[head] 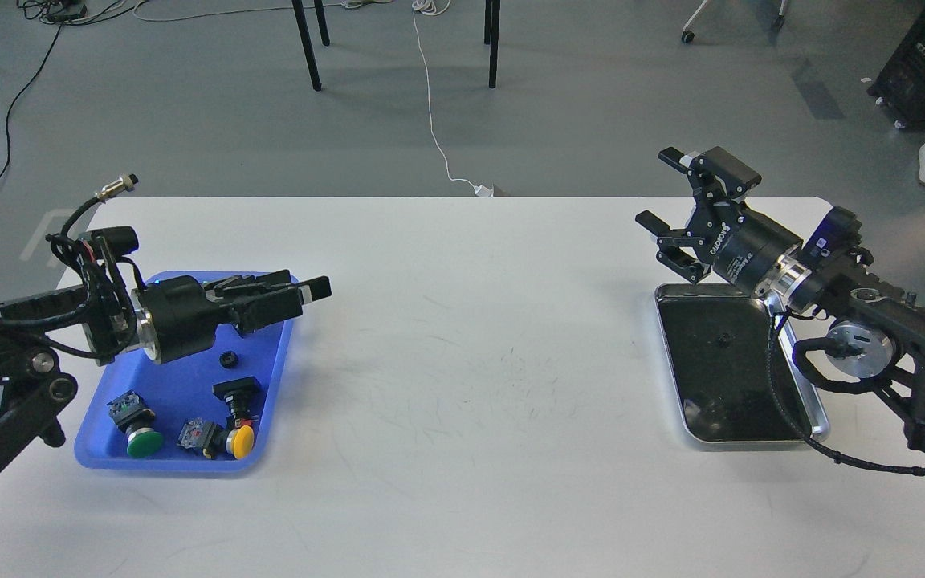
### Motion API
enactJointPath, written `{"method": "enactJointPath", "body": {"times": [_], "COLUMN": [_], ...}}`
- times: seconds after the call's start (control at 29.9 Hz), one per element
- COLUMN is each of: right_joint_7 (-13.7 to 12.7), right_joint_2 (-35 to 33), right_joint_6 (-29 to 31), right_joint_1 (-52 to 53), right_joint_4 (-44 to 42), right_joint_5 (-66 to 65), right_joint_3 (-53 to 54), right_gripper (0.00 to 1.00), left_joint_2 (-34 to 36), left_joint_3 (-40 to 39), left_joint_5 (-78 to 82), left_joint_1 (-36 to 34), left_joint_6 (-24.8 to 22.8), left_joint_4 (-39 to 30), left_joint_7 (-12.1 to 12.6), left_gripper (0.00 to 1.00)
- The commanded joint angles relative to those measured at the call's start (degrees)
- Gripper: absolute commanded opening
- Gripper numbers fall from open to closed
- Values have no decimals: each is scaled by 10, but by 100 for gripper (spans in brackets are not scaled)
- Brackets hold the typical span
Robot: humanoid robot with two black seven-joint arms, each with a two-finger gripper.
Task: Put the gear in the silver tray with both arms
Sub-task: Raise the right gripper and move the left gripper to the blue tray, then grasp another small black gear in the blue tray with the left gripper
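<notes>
A small black gear [228, 357] lies in the blue tray [173, 385] at the left. My left gripper [308, 286] slants down just above it, fingers pointing right over the tray's far right part, open and empty. The silver tray [751, 441] sits at the right, with another small black gear [723, 339] lying on its dark bottom. My right gripper [659, 189] is open and empty, level and pointing to the far left above the silver tray's far left corner.
The blue tray also holds push buttons: a green one [144, 440], a yellow one [242, 440] and a black one [235, 389]. The white table [470, 361] lies between the two trays. My right arm's links [872, 345] cover the silver tray's right rim.
</notes>
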Motion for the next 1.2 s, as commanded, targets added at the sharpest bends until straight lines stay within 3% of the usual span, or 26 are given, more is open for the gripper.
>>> {"method": "enactJointPath", "body": {"times": [0.0,0.2,0.33,0.74,1.17], "right_joint_7": [0,0,0,0,0], "right_joint_2": [5,2,-3,-11,-11], "right_joint_6": [0,0,0,0,0], "right_joint_1": [-1,-1,-2,-3,-9], "right_joint_4": [0,0,1,2,6], "right_joint_5": [0,-2,-2,-2,-2], "right_joint_3": [0,0,1,3,3], "right_gripper": [95,95,95,95,95], "left_joint_2": [26,17,-8,-10,-21], "left_joint_3": [96,285,338,361,363], "left_joint_5": [88,94,94,94,94], "left_joint_1": [-79,-206,-241,-237,-227], "left_joint_6": [3,3,3,-28,-30], "left_joint_4": [27,128,179,185,206], "left_joint_7": [0,0,0,0,0], "left_gripper": [95,87,86,86,83]}}
